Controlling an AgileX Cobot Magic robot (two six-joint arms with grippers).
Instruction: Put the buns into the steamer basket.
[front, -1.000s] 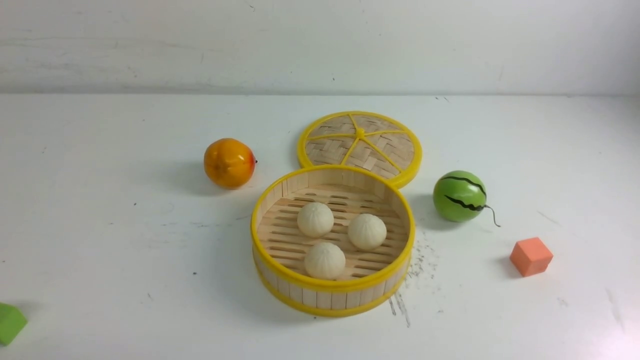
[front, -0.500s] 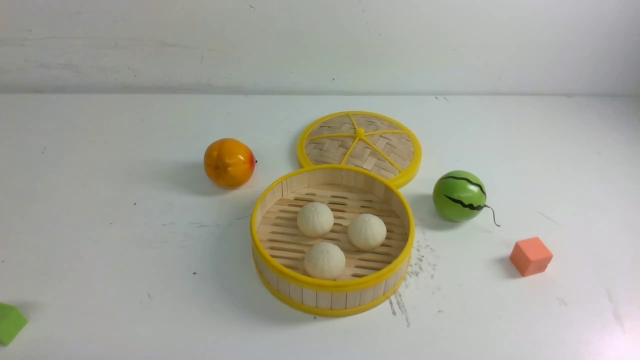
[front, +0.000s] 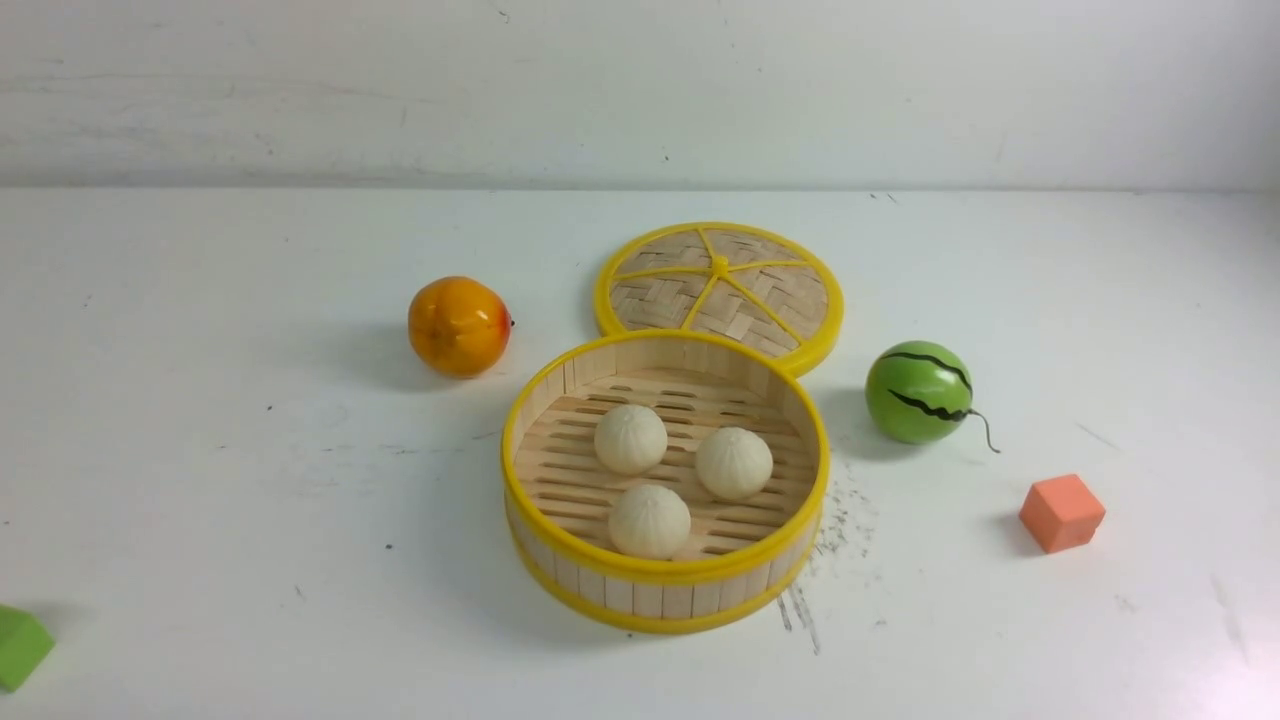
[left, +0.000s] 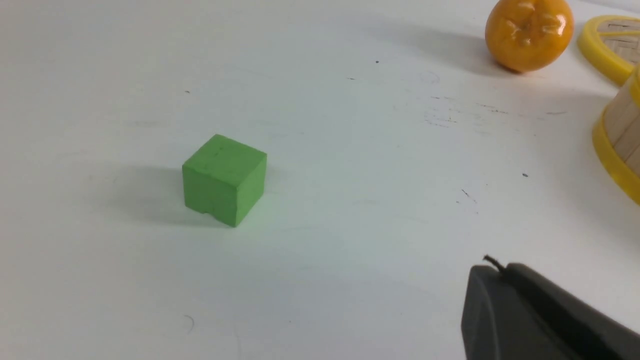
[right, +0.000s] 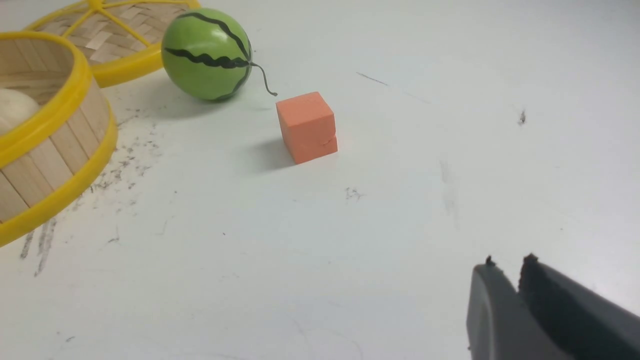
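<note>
Three cream-white pleated buns (front: 630, 438) (front: 734, 463) (front: 650, 521) lie on the slotted floor of the steamer basket (front: 560, 385), a round bamboo tub with yellow rims at the table's middle. Neither arm shows in the front view. My left gripper (left: 500, 267) is shut and empty above bare table, with the basket's wall (left: 617, 135) off to one side. My right gripper (right: 507, 262) is shut and empty over bare table; the basket (right: 55, 135) with one bun's edge (right: 15, 110) shows in its view.
A flat woven lid (front: 720, 288) with yellow spokes lies behind the basket. An orange fruit (front: 458, 325) sits to the left, a green watermelon ball (front: 918, 392) to the right. An orange cube (front: 1061, 512) lies front right, a green cube (front: 20, 645) front left.
</note>
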